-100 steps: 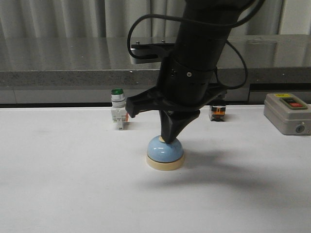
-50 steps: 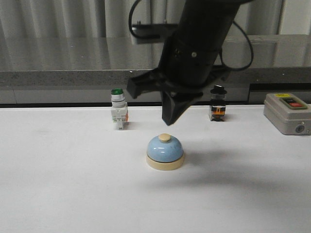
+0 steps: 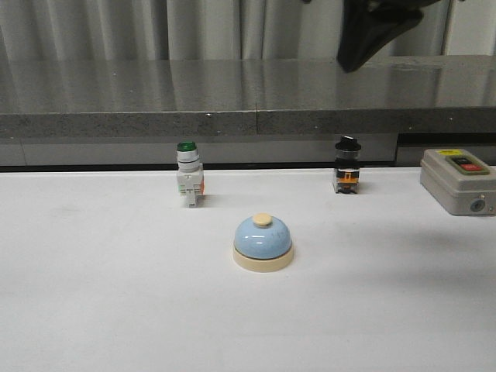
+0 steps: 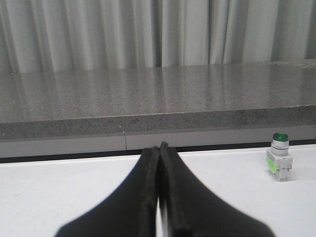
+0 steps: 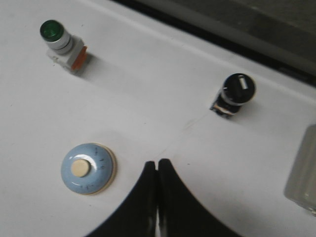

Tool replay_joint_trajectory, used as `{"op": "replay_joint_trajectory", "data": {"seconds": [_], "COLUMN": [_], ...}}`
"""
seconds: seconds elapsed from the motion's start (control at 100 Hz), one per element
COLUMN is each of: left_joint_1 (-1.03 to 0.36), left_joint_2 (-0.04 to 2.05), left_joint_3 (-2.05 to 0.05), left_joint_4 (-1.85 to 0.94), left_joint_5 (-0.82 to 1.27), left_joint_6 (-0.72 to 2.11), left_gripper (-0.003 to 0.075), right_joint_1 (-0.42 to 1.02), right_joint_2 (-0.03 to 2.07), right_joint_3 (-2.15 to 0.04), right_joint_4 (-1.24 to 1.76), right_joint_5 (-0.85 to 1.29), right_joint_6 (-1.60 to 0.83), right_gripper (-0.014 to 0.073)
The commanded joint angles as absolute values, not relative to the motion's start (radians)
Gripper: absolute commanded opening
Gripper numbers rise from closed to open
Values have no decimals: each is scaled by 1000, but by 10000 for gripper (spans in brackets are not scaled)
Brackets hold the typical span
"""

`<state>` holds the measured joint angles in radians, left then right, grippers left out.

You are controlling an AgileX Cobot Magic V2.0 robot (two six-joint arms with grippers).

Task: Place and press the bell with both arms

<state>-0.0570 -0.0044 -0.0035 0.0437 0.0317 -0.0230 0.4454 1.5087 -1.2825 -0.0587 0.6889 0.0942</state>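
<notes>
i see the small light-blue domed bell (image 3: 263, 241) with its cream base and knob sitting upright near the middle of the plain white table (image 3: 101, 294), nothing touching it. behind it stand a green-capped white push-button (image 3: 189, 180) and a black-capped switch (image 3: 346, 168); a grey box with buttons (image 3: 459, 180) sits at the right edge. a speckled grey stone ledge (image 3: 155, 97) and pale curtains (image 3: 116, 29) close the back. my right gripper (image 5: 157, 168) hangs high, fingers pressed together, empty. my left gripper (image 4: 160, 153) is likewise closed tight, holding nothing.
</notes>
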Motion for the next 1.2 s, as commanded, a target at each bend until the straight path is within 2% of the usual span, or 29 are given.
{"op": "replay_joint_trajectory", "data": {"seconds": [0.0, 0.51, 0.95, 1.19], "left_joint_1": [-55, -55, -55, -55], "left_joint_2": [-36, -36, -36, -36], "left_joint_3": [53, 53, 53, 53], "left_joint_4": [35, 35, 35, 35], "left_joint_5": [-52, -52, -52, -52], "left_joint_6": [-31, -31, -31, -31], "left_gripper": [-21, -21, -21, -21], "right_joint_1": [399, 94, 66, 66], "right_joint_2": [1411, 930, 473, 381], "right_joint_3": [-1278, -919, -657, -649], "right_joint_4": [-74, -74, -74, -74], "right_joint_5": [657, 558, 539, 540], "right_joint_6": [87, 106, 106, 106], "right_gripper": [-64, -64, -64, -64]}}
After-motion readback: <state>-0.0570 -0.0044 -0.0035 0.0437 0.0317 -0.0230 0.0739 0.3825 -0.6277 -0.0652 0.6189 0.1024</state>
